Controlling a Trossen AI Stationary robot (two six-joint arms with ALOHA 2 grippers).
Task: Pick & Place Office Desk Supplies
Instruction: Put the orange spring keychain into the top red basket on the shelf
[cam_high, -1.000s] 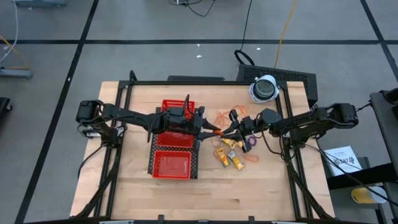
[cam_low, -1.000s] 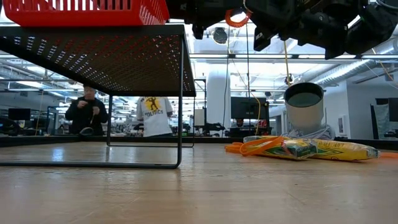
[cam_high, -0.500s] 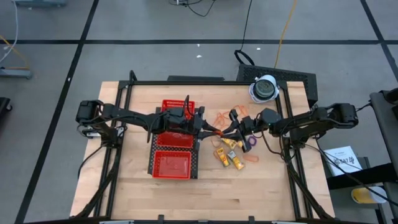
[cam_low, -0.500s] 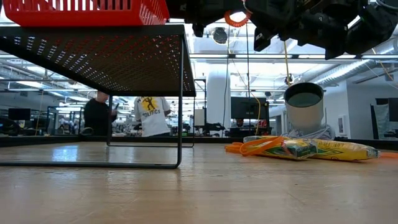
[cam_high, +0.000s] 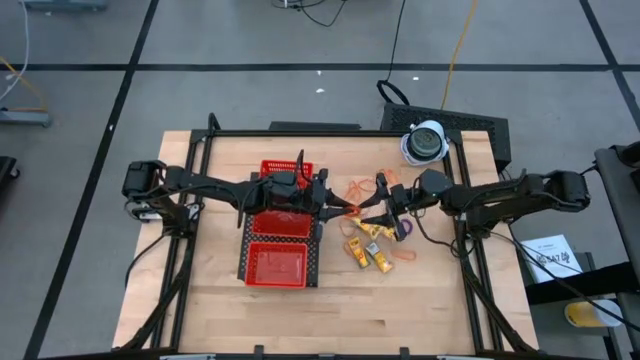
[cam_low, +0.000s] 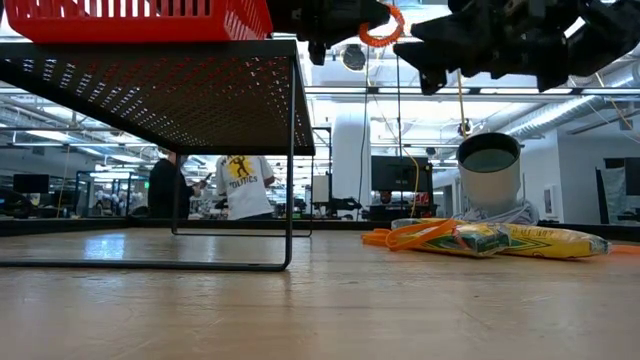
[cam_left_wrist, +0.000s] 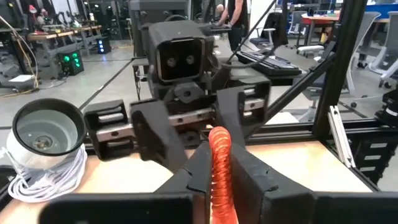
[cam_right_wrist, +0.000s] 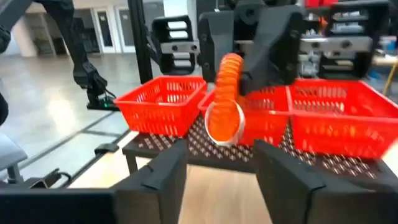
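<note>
My left gripper is shut on an orange ribbed loop, held high over the table just right of the red mesh tray. The loop also shows in the low view and the right wrist view. My right gripper is open and empty. It faces the loop from the table's right side, a short way off, and its fingers stand apart below the loop. Yellow sticks, orange bands and a purple ring lie flat on the table. My left gripper pinches the orange ribbed loop between its two fingers. The fingers lie about level and point toward the table's right side. The loop's free end sticks out past the fingertips. The loop is lifted clear of the table and the tray.
The red tray stands on a black perforated stand at the table's middle. A white-grey dome-like object with a coiled cable sits at the far right. The pile of supplies lies below and right of the grippers. People stand in the room behind.
My right gripper has opened its fingers beside the orange loop. The loop stays in my left gripper and shows more fully in the low view. My left gripper has kept about still.
</note>
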